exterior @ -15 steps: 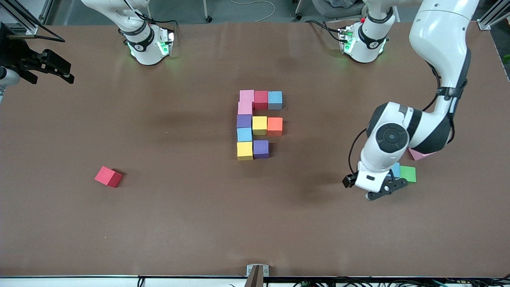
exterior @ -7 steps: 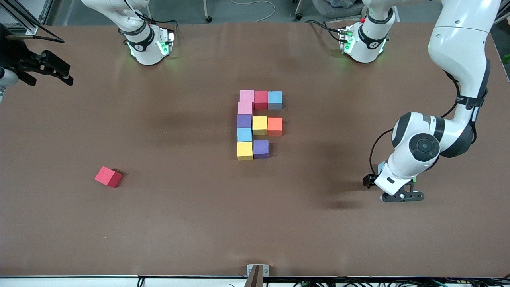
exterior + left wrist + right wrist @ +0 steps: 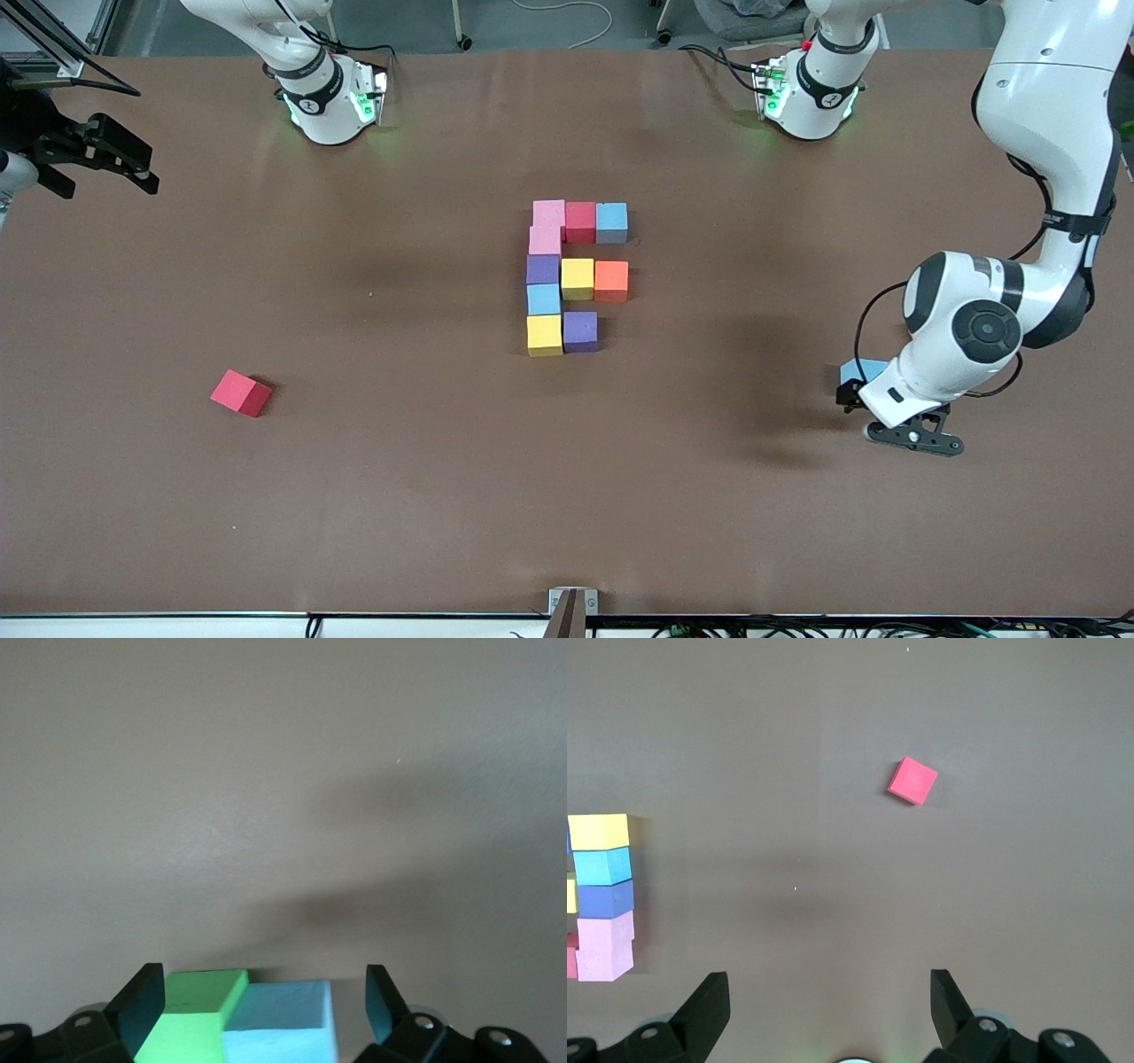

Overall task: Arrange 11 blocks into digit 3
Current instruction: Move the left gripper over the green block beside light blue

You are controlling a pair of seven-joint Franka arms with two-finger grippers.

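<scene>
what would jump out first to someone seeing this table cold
The multicoloured cluster of blocks at mid-table, an unfinished digit missing its last cube on the bar nearest the front camera. Next, the left arm's open tool low over the table at its own end, with a green block and a light blue block side by side between its fingers. A lone red block lies toward the right arm's end; the right tool waits open.

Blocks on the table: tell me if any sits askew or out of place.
The lone red block lies apart toward the right arm's end, turned askew to the square-set digit 3. That figure lacks its last bottom cube. A light blue block and green block sit under the left gripper.
</scene>
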